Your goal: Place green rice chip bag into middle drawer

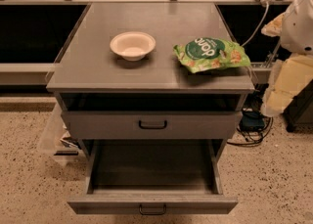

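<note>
On the flat top of the grey cabinet [146, 74], the green rice chip bag [211, 54] is shown lying flat near the right edge, logo upward, with a cream bowl [132, 45] set apart to its left. Below the top, an open slot is seen, then a closed drawer front [195, 125] with a small black handle [152, 125]. The middle drawer [151, 202], lowest in the cabinet, is shown pulled fully out; nothing can be made out inside it. At the right edge, the robot's pale arm [303, 22] is seen beside the cabinet, with the gripper [274, 101] hanging above the level of the top, clear of the bag; whether it is open or closed cannot be told, and nothing is seen held in it. Dark cables [252, 125] are seen on the speckled floor [29, 189].
</note>
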{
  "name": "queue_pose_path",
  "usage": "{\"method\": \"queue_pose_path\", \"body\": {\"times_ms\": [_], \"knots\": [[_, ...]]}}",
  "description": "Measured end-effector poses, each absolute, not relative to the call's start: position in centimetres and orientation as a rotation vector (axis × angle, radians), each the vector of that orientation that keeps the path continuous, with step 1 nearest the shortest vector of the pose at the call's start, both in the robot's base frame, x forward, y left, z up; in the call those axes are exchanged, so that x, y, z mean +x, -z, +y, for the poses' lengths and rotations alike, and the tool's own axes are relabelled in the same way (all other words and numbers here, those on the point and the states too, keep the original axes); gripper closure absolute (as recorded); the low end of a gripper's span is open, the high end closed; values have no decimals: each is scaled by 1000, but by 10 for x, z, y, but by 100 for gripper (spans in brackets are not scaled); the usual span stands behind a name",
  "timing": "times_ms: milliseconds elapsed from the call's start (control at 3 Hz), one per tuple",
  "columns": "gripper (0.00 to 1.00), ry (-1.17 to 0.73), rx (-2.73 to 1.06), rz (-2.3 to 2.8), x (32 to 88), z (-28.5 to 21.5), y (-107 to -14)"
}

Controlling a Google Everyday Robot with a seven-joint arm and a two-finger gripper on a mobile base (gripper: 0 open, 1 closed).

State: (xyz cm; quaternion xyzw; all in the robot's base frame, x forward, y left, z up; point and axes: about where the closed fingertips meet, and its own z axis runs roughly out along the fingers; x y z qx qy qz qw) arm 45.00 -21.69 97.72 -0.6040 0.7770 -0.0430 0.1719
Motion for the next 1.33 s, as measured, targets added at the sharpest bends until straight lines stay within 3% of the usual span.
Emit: {"method": "queue_pose_path", "body": {"times_ms": [667, 1333], "knots": [[0, 158, -1730, 2011, 516, -178, -970], [0, 186, -1711, 2010, 521, -178, -970]]}}
